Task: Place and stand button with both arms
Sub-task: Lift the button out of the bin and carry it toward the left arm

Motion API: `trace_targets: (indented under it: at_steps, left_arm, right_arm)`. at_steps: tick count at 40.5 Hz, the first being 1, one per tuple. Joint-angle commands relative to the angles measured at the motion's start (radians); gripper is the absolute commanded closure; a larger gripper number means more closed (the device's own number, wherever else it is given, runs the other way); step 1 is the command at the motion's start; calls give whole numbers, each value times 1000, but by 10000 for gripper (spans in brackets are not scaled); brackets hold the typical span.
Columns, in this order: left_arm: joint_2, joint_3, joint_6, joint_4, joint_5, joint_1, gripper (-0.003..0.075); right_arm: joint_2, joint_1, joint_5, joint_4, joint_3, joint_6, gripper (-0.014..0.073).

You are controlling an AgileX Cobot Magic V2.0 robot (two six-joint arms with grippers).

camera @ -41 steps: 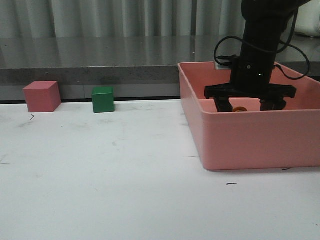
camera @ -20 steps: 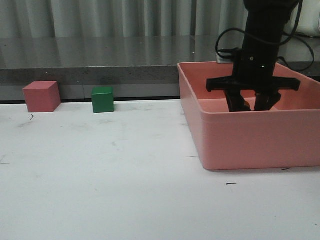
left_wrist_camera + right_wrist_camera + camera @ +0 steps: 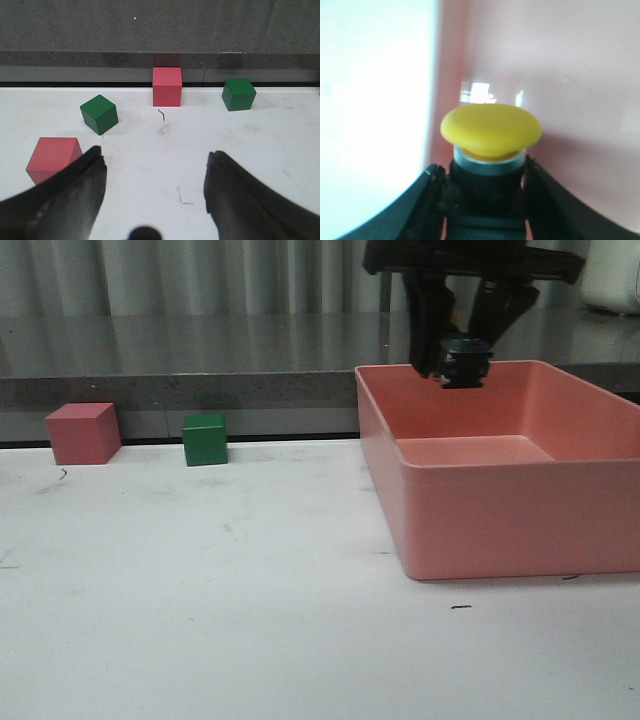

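My right gripper hangs above the far rim of the pink bin, shut on the button, whose dark body shows between the fingers. In the right wrist view the button's yellow mushroom cap and pale collar stick out past the gripper, whose two black fingers clamp the black body. My left gripper stands open over bare white table with nothing between its fingers. It does not show in the front view.
The front view has a red cube and a green cube at the table's back left edge. The left wrist view shows two red cubes and two green cubes. A grey ledge runs behind.
My right gripper has closed on the button inside the bin and risen with it, from down near the bin floor to above the bin's rim.
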Motion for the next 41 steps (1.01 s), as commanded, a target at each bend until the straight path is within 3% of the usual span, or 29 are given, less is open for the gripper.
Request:
trace_targets:
  at_steps: [1,8,11,22,35,41]
  left_arm:
    - [4,-29,-1,-7,-73,-1,303]
    - [4,-29,-1,-7,-73,-1,303]
    - [4,-29,-1,-7,-73,-1,303]
    - [4,-29,-1,-7,-73,-1,303]
    - [4,-29,-1,-7,-73,-1,303]
    - [4,-29,-1,-7,-73,-1,303]
  right_arm:
    - [-65,54,-4,31,-28,-3,326]
    - [-63,106,-29,182,-28,4,326]
    - [-59,135,-51,204,-28,92,326]
    - [34,275,-9,-50,-106,394,326]
    - [296,384,155,-132,-435,500,326]
    - [381,389,153,-143,-520,575,326]
